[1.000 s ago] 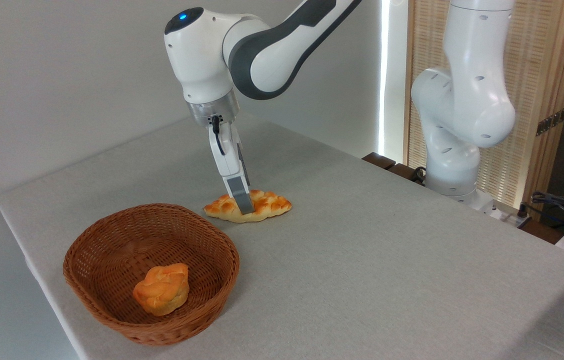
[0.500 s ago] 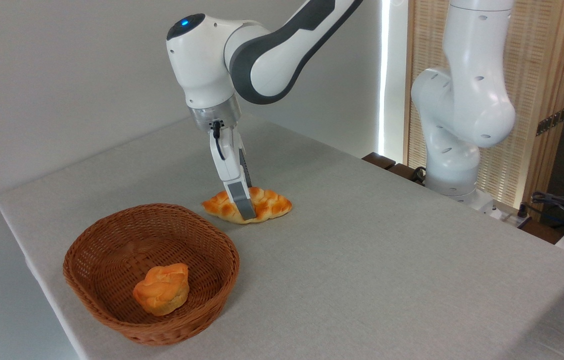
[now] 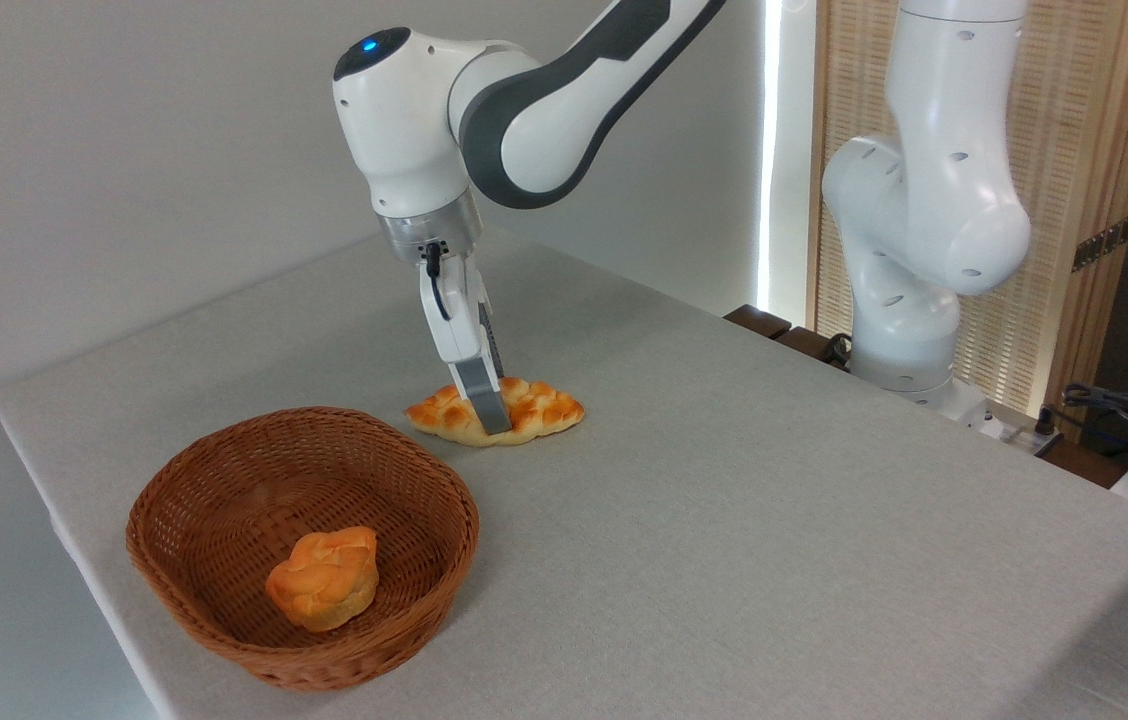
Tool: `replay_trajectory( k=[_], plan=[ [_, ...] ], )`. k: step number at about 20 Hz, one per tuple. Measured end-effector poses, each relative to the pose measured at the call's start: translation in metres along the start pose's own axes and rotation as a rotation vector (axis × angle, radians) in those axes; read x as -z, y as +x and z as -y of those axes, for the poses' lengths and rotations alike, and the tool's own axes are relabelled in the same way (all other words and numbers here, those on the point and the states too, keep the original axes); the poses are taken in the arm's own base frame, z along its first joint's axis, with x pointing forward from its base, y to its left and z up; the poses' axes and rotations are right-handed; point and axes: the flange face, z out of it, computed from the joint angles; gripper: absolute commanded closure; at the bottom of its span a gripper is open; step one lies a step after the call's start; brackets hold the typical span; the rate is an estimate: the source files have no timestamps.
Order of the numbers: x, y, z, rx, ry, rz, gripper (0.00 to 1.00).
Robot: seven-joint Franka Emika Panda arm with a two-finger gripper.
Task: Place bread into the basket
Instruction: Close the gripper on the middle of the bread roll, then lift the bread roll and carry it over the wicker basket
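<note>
Table point(image 3: 724, 520) spread wide under me, grey and plain, and my arm point(image 3: 534, 110) reaches down over its far left part. The basket point(image 3: 224, 610) sits at the near left corner, with a small round bun point(image 3: 324, 577) already lying inside it. The bread point(image 3: 544, 410) is not in there yet: it lies on the table just beyond the basket's far rim, up and right of it, long axis running left to right across the view, one pointed tip toward the basket. And here is my end effector point(image 3: 490, 418), right down at the loaf's middle, crossing that long axis. The near finger stands in front of the crust; the far one is hidden behind it, so I cannot tell from here how narrow the gap is, or whether I truly have the loaf gripped. Touching it, yes, by the look of it. My guess is this is the grasp itself. If the hold is good, the carry is short: lift, then come toward the camera and left, and set it beside the bun.
</note>
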Motion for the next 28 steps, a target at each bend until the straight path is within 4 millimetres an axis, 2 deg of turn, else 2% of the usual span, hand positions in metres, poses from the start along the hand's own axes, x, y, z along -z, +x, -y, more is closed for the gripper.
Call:
replay_trajectory(
  k=[4, 6, 13, 15, 19, 21, 24, 28],
  plan=[
    [0.0, 0.0, 0.0, 0.0, 0.0, 0.0, 0.77],
    [0.0, 0.0, 0.0, 0.0, 0.0, 0.0, 0.81],
    [0.006, -0.001, -0.002, -0.001, -0.014, 0.009, 0.8],
    [0.028, 0.001, -0.005, -0.007, -0.056, 0.036, 0.8],
    [0.114, 0.004, -0.012, -0.018, -0.054, 0.03, 0.8],
    [0.142, 0.0, -0.008, 0.021, -0.016, -0.001, 0.79],
    [0.161, -0.024, 0.021, 0.179, 0.037, -0.063, 0.79],
    [0.155, -0.032, 0.065, 0.388, 0.116, -0.143, 0.79]
  ],
)
